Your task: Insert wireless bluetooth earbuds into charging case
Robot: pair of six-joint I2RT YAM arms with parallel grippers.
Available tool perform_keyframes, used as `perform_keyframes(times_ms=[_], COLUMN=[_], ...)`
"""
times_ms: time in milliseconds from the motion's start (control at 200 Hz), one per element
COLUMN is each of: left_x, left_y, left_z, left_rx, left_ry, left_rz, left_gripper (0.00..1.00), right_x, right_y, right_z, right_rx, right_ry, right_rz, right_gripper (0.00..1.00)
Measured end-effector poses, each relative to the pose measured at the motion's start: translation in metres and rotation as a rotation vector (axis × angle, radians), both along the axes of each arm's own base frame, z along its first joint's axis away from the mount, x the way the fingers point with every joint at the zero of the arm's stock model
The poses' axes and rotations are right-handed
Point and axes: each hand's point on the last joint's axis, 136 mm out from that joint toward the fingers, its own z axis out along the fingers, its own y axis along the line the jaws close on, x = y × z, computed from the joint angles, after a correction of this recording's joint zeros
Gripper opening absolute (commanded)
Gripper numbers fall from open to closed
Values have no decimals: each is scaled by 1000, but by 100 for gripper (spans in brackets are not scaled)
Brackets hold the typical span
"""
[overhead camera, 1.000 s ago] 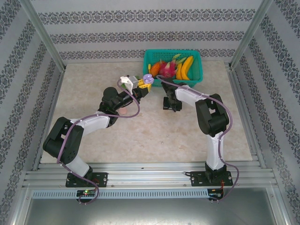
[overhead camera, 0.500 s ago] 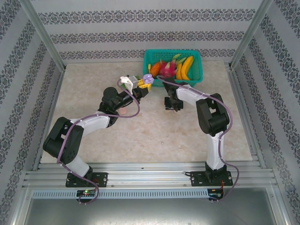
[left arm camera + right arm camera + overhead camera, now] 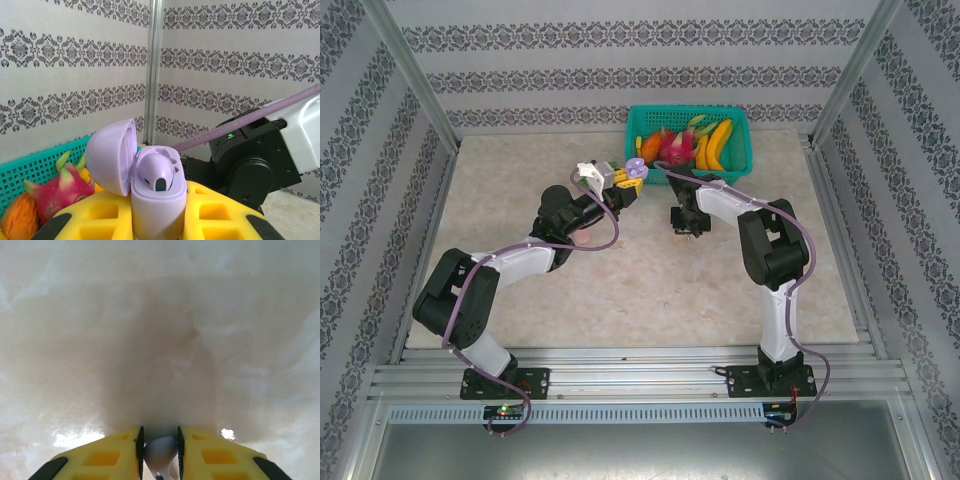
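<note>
Toward the far middle of the table (image 3: 650,290), the left pincer (image 3: 625,180) is holding the charging case (image 3: 159,200) up off the surface, just in front of the green basket (image 3: 745,140). Its yellow fingers (image 3: 220,215) are pressing on the case from both sides, so it is clamped on the case's lower half. The case is pale lilac and is standing upright, with its domed lid (image 3: 110,155) swinging open to the left in the left wrist view. One lilac earbud (image 3: 156,172) is sitting inside the case. Whether the slot beside it is filled cannot be told.

Behind the case, a pink dragon fruit toy (image 3: 60,190) and an orange fruit toy (image 3: 17,220) are lying in the basket.

Just to the right, the right pincer (image 3: 160,440) is pointing down at the table, well in front of the basket and near the left pincer without touching it. Its two yellow fingers (image 3: 105,457) are standing nearly together and squeezing a small pale earbud (image 3: 160,451) between their black pads. That bud is filling the narrow gap, with the marbled tabletop lying very close beneath it; whether it is touching the surface cannot be told.
</note>
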Motion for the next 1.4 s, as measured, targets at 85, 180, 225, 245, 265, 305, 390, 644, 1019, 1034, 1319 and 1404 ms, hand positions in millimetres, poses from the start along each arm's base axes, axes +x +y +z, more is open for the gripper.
perform_keyframes(times_ms=[85, 180, 225, 245, 265, 305, 390, 644, 1019, 1034, 1319, 1404], left_x=[0, 0, 0, 1, 1, 1, 1, 1, 2, 2, -1, -2], left_y=[0, 0, 0, 0, 0, 0, -1, -1, -1, -1, -6, -9], left_z=[1, 1, 2, 2, 2, 2, 4, 4, 11, 11, 18, 19], left_rx=[-1, -2, -4, -4, -4, -5, -6, -6, -12, -12, -5, -1], left_ry=[-1, -1, 0, -1, -1, -2, -4, -5, -20, -21, -35, -37], left_rz=[0, 0, -1, -1, -1, -1, -1, -1, -2, -2, -39, -57], left_gripper=[0, 0, 0, 0, 0, 0, 0, 0, 0, 0, 0, 0], right_x=[0, 0, 0, 0, 0, 0, -3, -6, -4, -4, -14, -18], right_y=[0, 0, 0, 0, 0, 0, -1, -3, -3, -3, -9, -10], right_z=[0, 1, 1, 1, 2, 2, 3, 23, 108, 114, 204, 225], right_rx=[0, 1, 2, 3, 4, 7, 13, 45, 145, 152, 248, 274], right_ry=[0, -2, -5, -6, -8, -14, -24, -84, -299, -312, -516, -564], right_rz=[0, -1, -1, -2, -4, -4, -11, -38, -64, -63, -77, -78], right_gripper=[21, 20, 20, 20, 20, 20, 19, 19, 18, 18, 19, 19])
